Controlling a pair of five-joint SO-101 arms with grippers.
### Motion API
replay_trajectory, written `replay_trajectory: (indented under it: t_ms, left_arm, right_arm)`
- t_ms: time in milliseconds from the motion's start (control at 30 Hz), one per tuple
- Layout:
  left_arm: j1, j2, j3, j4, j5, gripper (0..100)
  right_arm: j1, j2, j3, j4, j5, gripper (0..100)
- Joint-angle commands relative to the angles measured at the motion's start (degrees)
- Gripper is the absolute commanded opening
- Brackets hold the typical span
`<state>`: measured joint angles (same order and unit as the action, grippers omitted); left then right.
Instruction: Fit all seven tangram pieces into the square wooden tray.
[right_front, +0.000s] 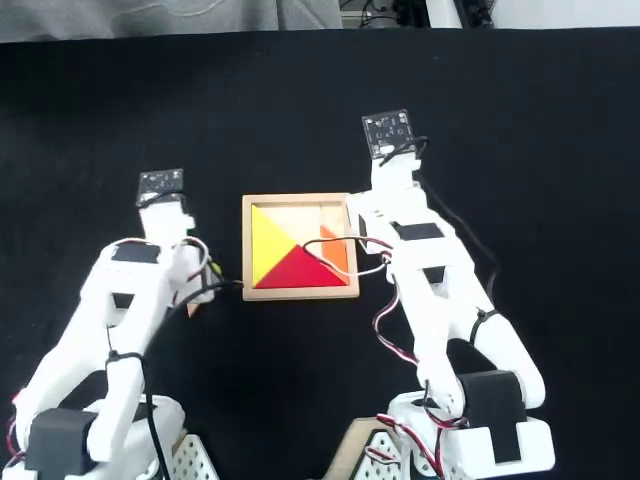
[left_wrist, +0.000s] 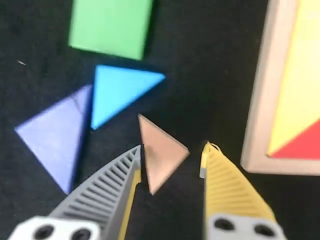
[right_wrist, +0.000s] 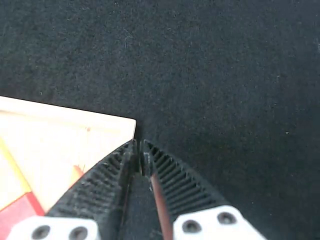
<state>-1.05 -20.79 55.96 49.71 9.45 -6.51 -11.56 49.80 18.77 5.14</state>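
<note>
The left fingers (left_wrist: 112, 187) were spread open, with the small tan triangle (left_wrist: 160, 157) lying flat between them on the black surface (left_wrist: 210, 50). They should pinch its smooth straight edges softly so it won't slip. The wooden tray (left_wrist: 257, 100) sat just beside one finger. The right fingers (right_wrist: 170, 172) were pressed together, empty.

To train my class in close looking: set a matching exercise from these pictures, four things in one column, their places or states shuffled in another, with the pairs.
1 brown triangle
2 yellow triangle
3 green piece
4 right gripper

A shut, at the tray's corner
B between the left gripper's open fingers
C in the tray
D on the cloth near the blue triangle

Pairs: 1-B, 2-C, 3-D, 4-A
</note>
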Motion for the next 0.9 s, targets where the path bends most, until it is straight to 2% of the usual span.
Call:
replay_trajectory:
  t_ms: [0, 233, 400, 533, 867]
  left_arm:
    - [3.6, -1.8, -1.2, 0.9, 3.0, 20]
    - [3.6, 1.8, -0.8, -2.1, 2.7, 20]
    - [2.9, 5.9, -2.1, -1.9, 2.7, 20]
    - [0.5, 5.5, -2.0, -1.8, 2.6, 20]
    - [0.1, 6.2, -2.6, -1.1, 2.6, 20]
  right_arm:
    - [0.4, -0.2, -0.4, -1.1, 0.4, 1.5]
    - [0.4, -0.2, -0.4, -1.1, 0.4, 1.5]
    - [0.4, -0.2, -0.4, -1.1, 0.4, 1.5]
    - [0.4, -0.2, -0.4, -1.1, 0.4, 1.5]
    - [0.4, -0.2, -0.4, -1.1, 0.4, 1.5]
